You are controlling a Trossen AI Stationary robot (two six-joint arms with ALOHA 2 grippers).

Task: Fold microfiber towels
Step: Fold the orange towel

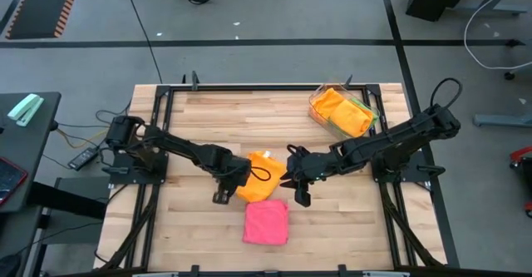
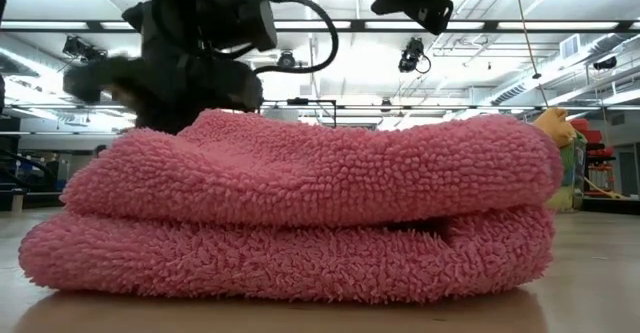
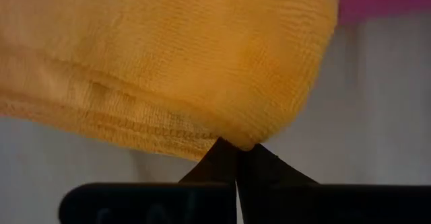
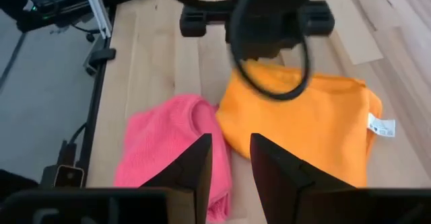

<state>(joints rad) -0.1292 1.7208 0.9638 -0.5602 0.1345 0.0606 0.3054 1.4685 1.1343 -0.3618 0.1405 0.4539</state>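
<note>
Your left gripper (image 3: pixel 237 158) pinches the orange towel (image 1: pixel 259 175) at its edge; right gripper (image 4: pixel 229 160) hovers parted beside it, pink towel (image 1: pixel 266 223) just below, bare table (image 1: pixel 208 111) beyond.

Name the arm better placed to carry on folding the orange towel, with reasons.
Left. The left gripper has its fingers shut on the orange towel at its edge. The right gripper is open, holding nothing, beside the towel.
</note>
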